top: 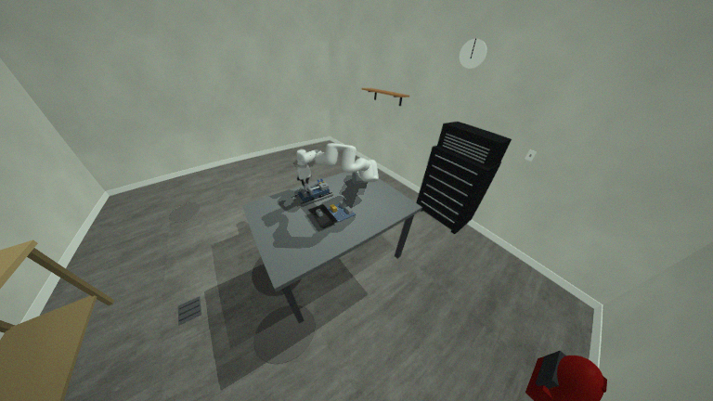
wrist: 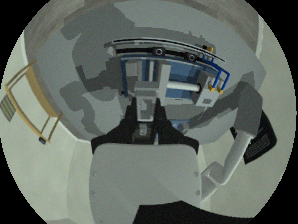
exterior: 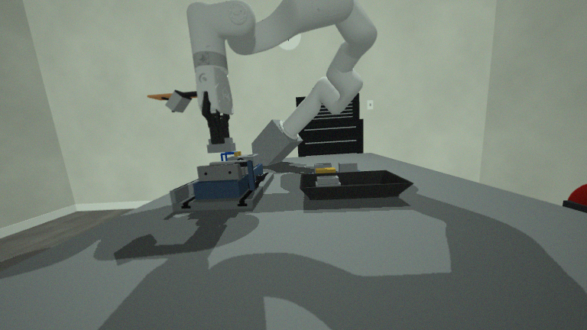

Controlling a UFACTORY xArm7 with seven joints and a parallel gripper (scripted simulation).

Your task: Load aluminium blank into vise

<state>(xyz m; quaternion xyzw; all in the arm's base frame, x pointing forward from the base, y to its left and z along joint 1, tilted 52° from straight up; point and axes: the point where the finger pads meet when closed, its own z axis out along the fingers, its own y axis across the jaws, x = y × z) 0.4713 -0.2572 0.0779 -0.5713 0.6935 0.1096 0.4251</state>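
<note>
Leftmost on the grey table (exterior: 410,262) stands the vise (exterior: 223,180): blue body, grey jaw blocks, blue hoses at its far end, mounted on a rail base. Directly above it hangs my gripper (exterior: 218,141), dark fingers (exterior: 215,130) pointing straight down and clamped on a grey metal block (exterior: 220,146), which I cannot tell apart as aluminium blank or finished part. That block is held level, clear of the vise top, with a visible gap beneath it. From the wrist view the same block (wrist: 143,183) shows small between the fingers near the centre, with the vise (wrist: 169,72) below and ahead. Next to the right, my arm's grey base (exterior: 274,144) sits at the table's far side. Further right lies the black outfeed tray (exterior: 390,184), holding one grey part (exterior: 327,180) near its left end. Just behind the tray, a brass blank (exterior: 325,169) and a grey blank (exterior: 348,166) rest on the infeed plate (top: 345,214).
</note>
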